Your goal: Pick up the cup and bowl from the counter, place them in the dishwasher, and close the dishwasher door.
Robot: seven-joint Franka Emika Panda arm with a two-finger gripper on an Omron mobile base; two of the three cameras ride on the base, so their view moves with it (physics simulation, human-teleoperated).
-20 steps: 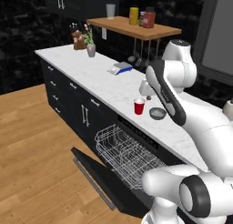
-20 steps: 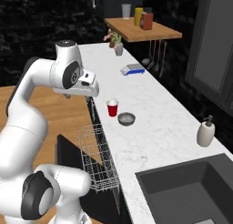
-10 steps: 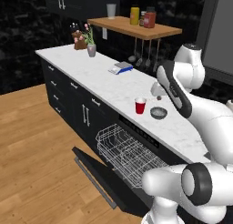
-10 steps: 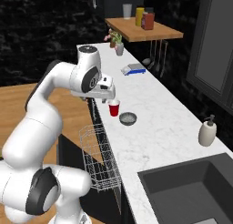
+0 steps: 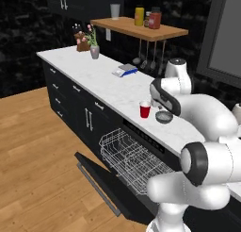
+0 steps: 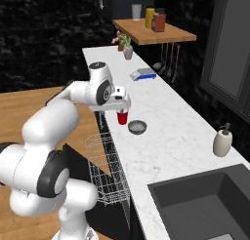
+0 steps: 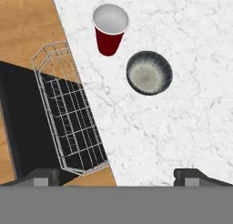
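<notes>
Above the counter [image 7: 182,127], the gripper [image 7: 116,176] hangs with its fingers spread wide and nothing between them. The cup [image 7: 110,28] stands upright near the counter's front edge, just beside the bowl [image 7: 149,73]. Descending off-centre, a fingertip could tip the light cup off the edge toward the pulled-out rack [image 7: 70,114] and dishwasher door [image 5: 101,181].

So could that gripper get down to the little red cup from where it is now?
Probably yes. The gripper hangs open above the counter, and the cup stands upright with nothing over it. The bowl sits close beside it but apart.
</notes>
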